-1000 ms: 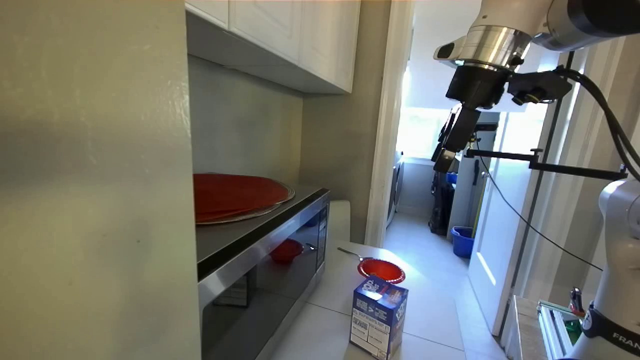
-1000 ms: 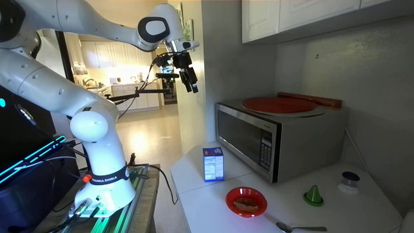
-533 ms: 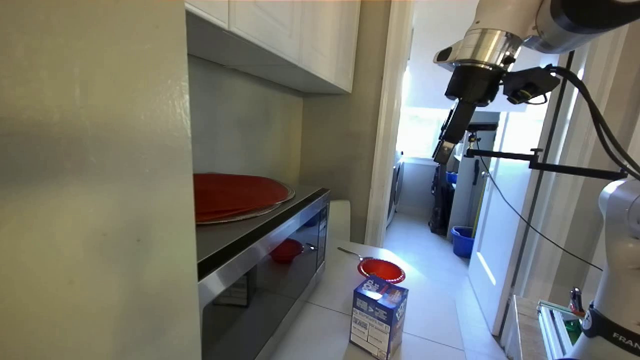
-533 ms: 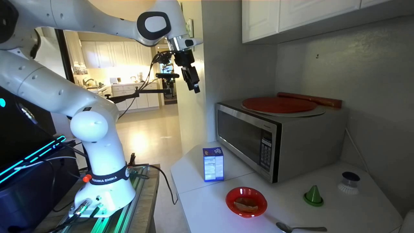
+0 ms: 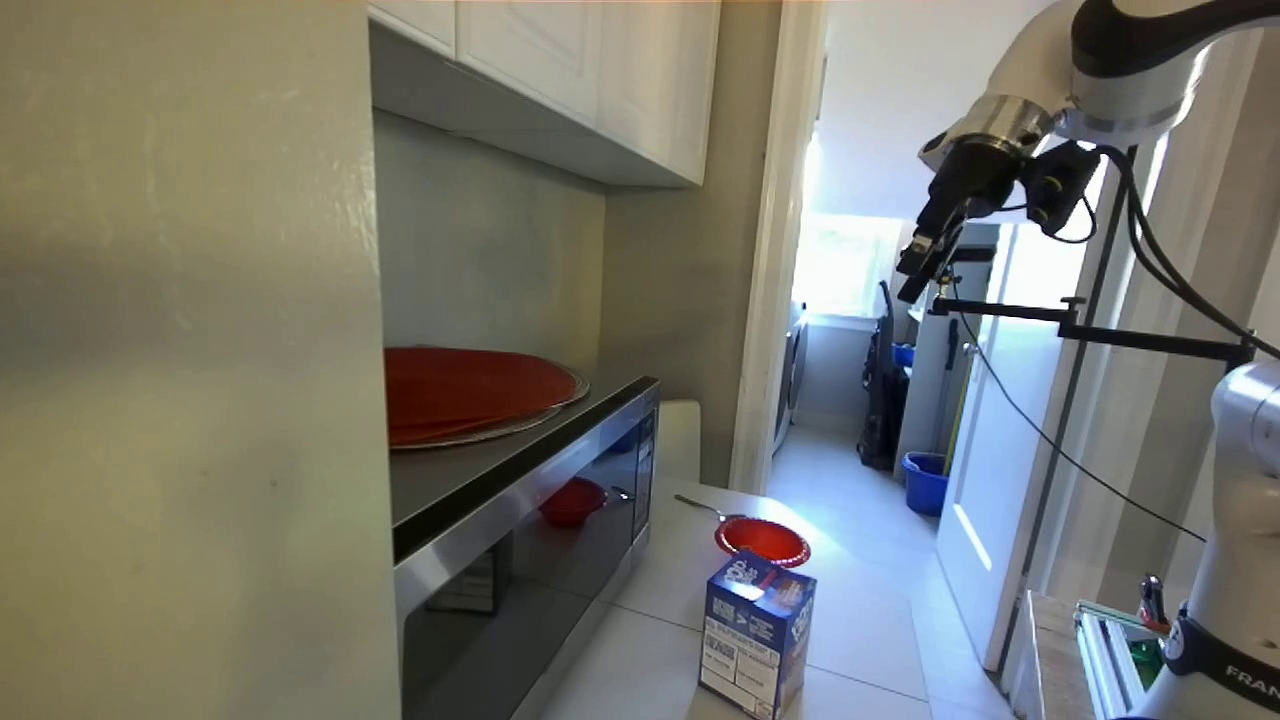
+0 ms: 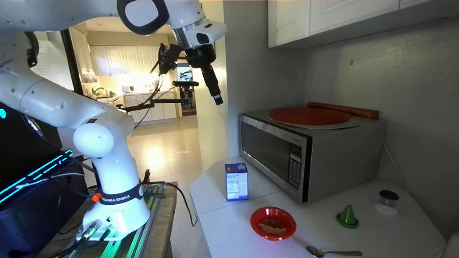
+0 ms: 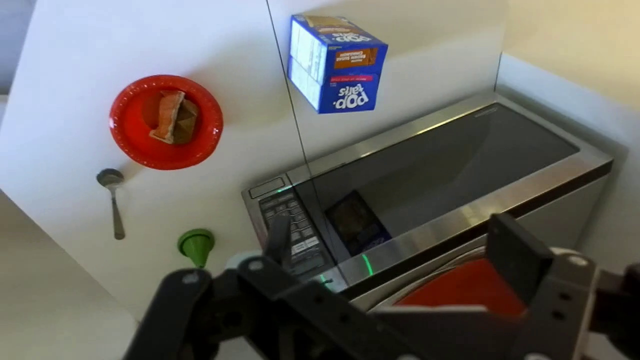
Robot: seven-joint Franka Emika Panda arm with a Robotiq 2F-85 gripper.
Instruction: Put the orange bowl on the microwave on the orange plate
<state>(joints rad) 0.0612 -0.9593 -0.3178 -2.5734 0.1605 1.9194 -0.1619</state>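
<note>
The orange bowl (image 6: 257, 225) is a small red bowl on the white counter with a crumpled wrapper inside. It also shows in an exterior view (image 5: 763, 541) and upper left in the wrist view (image 7: 131, 127). The microwave (image 6: 267, 148) is the steel-fronted appliance against the wall; its dark door fills the middle of the wrist view (image 7: 440, 170). The orange plate (image 6: 310, 116) is a flat red-orange disc on top of the microwave, partly hidden by my fingers in the wrist view (image 7: 460, 287). My gripper (image 7: 397, 240) is open and empty, high above the counter (image 6: 217, 98).
A blue Pop-Tarts box (image 6: 236, 182) stands beside the bowl, in front of the microwave's door. A spoon (image 6: 333, 253), a green cone (image 6: 347, 216) and a brush (image 6: 387, 203) are on the counter. A red roll (image 6: 344, 110) lies behind the plate. White cabinets (image 6: 340, 21) hang above.
My wrist has turned and tilted, and the gripper has shifted well over a hand's width, with the forearm swinging nearer the exterior camera. The bowl, plate, microwave and box have not moved.
</note>
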